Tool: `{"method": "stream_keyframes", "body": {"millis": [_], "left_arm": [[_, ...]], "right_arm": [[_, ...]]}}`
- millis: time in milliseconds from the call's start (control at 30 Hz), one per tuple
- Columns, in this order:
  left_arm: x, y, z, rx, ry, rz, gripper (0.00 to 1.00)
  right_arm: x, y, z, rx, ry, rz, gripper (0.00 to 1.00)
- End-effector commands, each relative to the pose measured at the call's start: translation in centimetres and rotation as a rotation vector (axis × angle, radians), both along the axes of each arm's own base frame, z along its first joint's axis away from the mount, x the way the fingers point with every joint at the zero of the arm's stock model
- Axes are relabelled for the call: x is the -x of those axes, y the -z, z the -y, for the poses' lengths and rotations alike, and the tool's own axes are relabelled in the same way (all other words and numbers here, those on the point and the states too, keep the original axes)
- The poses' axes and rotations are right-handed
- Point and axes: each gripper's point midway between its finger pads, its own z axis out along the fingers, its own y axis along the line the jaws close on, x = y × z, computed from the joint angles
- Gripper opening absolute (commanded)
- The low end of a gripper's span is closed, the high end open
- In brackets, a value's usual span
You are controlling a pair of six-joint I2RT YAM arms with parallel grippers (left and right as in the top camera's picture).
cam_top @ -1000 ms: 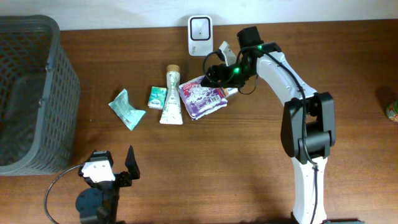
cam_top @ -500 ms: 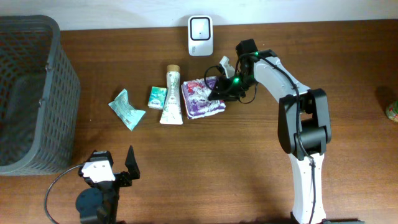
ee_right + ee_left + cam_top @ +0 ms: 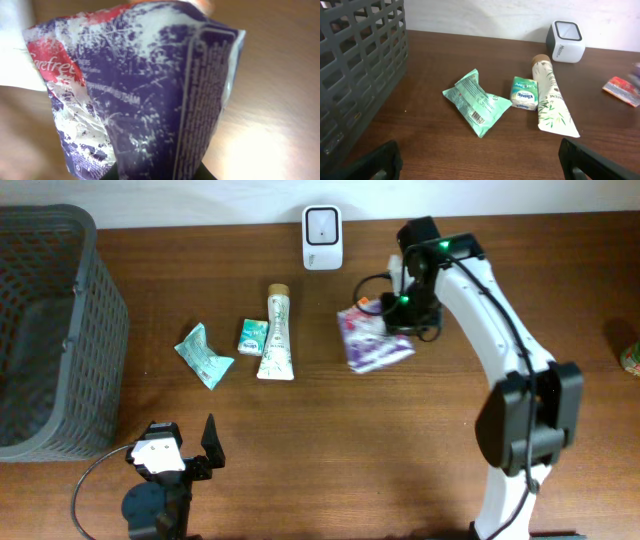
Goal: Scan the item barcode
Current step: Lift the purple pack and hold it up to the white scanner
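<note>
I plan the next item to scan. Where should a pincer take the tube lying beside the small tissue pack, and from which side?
Probably from above, on the round part of the tube just below its cap, closing across its width. It lies flat, the crimped end is wide and thin, and the tissue pack lies close beside its middle on the left.

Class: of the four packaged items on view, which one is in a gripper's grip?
The purple packet, clamped by the right gripper; the green pouch, small box and tube lie untouched.
</note>
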Motion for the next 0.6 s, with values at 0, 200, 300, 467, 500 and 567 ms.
{"method": "stream_keyframes", "body": {"millis": [0, 200, 300, 467, 500, 567], "left_arm": [[0.1, 0.1, -0.2, 0.007, -0.012, -0.002, 0.99], [0.1, 0.1, -0.2, 0.007, -0.012, -0.002, 0.99], [0.1, 0.1, -0.2, 0.007, -0.012, -0.002, 1.00], [0.1, 0.1, -0.2, 0.007, -0.012, -0.002, 0.99], [0.1, 0.1, -0.2, 0.007, -0.012, -0.002, 0.99], [0.1, 0.1, -0.2, 0.007, -0.012, -0.002, 0.99]], "right_arm": [[0.4, -3.2, 8.9, 0.482, 0.289, 0.105, 0.20], [2.9, -2.6, 13.3, 0.759, 0.438, 0.092, 0.24], [3.3, -0.9, 13.4, 0.769, 0.431, 0.077, 0.27], [3.4, 2.6, 12.3, 0.764, 0.333, 0.076, 0.29], [3.5, 2.9, 11.7, 0.757, 0.317, 0.075, 0.29], [3.6, 3.6, 8.7, 0.688, 0.271, 0.078, 0.62]]}}
